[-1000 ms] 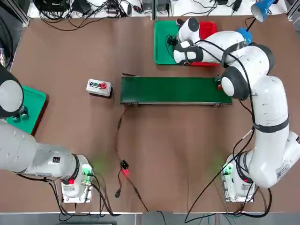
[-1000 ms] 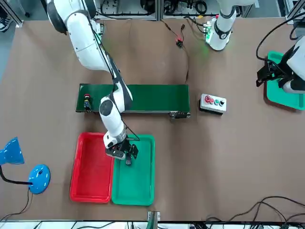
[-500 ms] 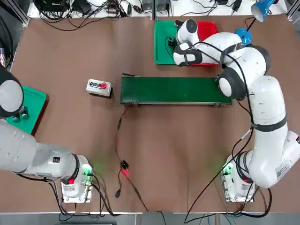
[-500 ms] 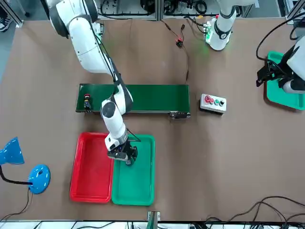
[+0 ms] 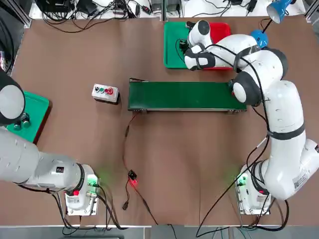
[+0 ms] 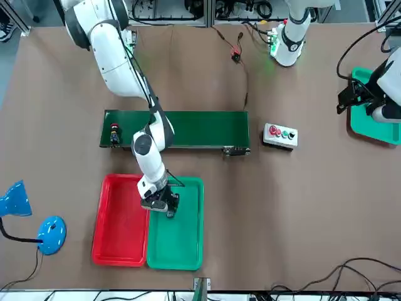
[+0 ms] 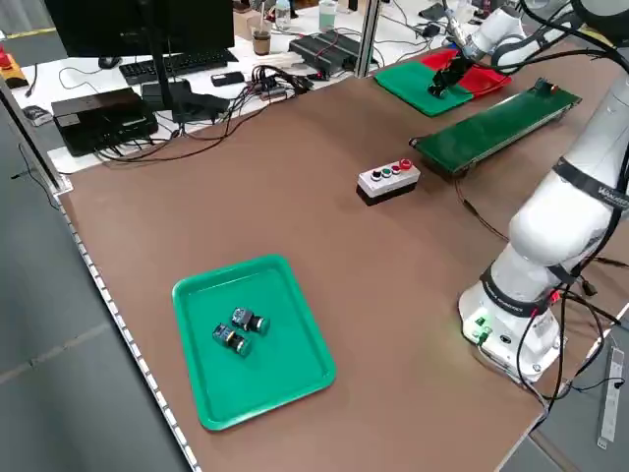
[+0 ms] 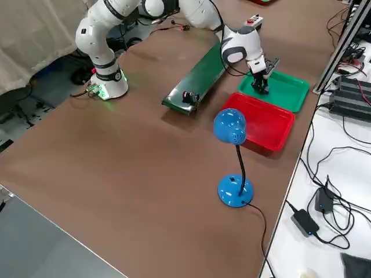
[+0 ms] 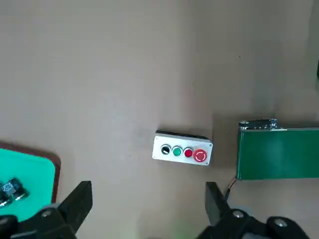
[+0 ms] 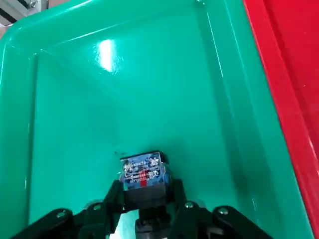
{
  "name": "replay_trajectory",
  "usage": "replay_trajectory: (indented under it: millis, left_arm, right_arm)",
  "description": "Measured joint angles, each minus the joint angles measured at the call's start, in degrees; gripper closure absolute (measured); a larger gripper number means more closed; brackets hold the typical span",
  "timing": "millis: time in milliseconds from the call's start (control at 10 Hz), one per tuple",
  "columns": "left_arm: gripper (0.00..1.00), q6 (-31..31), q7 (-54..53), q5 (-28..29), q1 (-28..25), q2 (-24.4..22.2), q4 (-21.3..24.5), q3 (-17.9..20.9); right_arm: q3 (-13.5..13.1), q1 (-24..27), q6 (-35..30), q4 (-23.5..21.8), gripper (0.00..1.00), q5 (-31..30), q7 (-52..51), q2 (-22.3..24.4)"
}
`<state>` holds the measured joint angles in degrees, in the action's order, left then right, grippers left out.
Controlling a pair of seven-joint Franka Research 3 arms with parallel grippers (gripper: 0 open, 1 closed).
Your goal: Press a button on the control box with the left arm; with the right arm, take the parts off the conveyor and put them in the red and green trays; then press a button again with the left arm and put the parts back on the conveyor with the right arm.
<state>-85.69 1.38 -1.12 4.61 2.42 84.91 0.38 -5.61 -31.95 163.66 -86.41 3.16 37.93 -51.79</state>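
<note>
My right tool down in bright green plastic tray, jaws closing on small dark pushbutton part. Retrieval step, I judge. Next: lift straight, carry to dark green conveyor belt. Left tool spread wide, idle.

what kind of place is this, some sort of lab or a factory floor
Most likely a robotics lab: two robot arms bolted to a brown table, a small conveyor with a control box, and benches with a monitor and cables.

Seen from overhead, the right arm covers most of the red tray and the conveyor's right end. In the right wrist view, the part lies visible between the right gripper's fingers, its cap's colour unreadable
</note>
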Motion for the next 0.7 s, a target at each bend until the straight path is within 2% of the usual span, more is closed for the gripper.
replay_trajectory:
  millis: [300, 700]
  left_arm:
    - [0.00, 0.0, 0.0, 0.0, 0.0, 0.0, 0.0, 0.0]
    - [0.00, 0.0, 0.0, 0.0, 0.0, 0.0, 0.0, 0.0]
  right_arm:
    - [0.0, 0.0, -1.5, 0.5, 0.57, -0.3, 0.0, 0.0]
    - [0.2, -0.2, -11.8, 2.9, 0.57, -0.3, 0.0, 2.3]
